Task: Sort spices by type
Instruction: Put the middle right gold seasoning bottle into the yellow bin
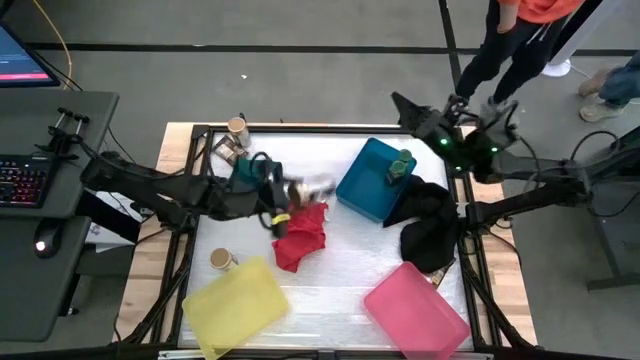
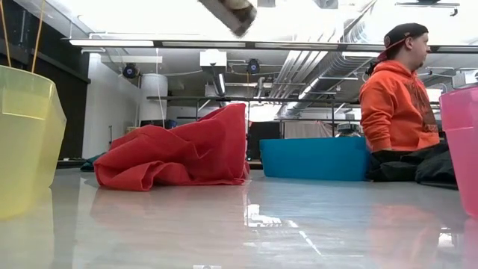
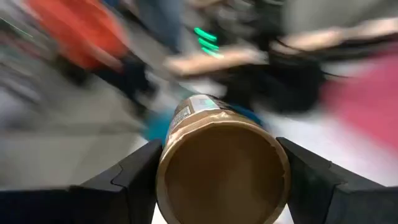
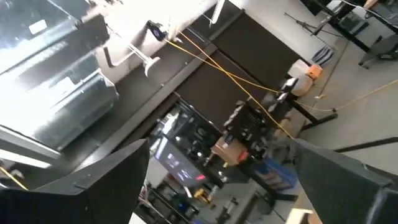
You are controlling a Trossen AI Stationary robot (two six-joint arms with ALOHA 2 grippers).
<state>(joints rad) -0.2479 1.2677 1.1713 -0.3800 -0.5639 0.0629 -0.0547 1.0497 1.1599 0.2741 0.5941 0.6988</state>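
**Ana:** Left gripper (image 1: 300,192) first, from above: it is clamped on a jar (image 1: 318,188) and holds it in the air over the table's middle, just above the red cloth (image 1: 302,237). Right gripper (image 1: 425,118) waits off the far right corner; its wrist view points into the room, fingers spread with nothing between them.

**Ben:** Other spices?

**Ana:** A tan-lidded jar by the yellow tray (image 1: 238,303), more at the far left corner, too small to sort out, and a green-lidded one (image 1: 402,166) in the blue tray (image 1: 365,187).

**Ben:** And level with the table?

**Ana:** Only the jar's end shows at the top edge (image 2: 231,13), well clear of the cloth (image 2: 175,155).

**Ben:** Left wrist?

**Ana:** The jar (image 3: 221,168) fills it: a round tan lid facing the camera, a label on the body behind, one dark finger (image 3: 134,180) on each side.

**Ben:** How will it handle?

**Ana:** Rigid and light, I judge, with a smooth wall that could slip or roll. Across the body is the right place to hold it. It may be glass, so it should be set down gently.
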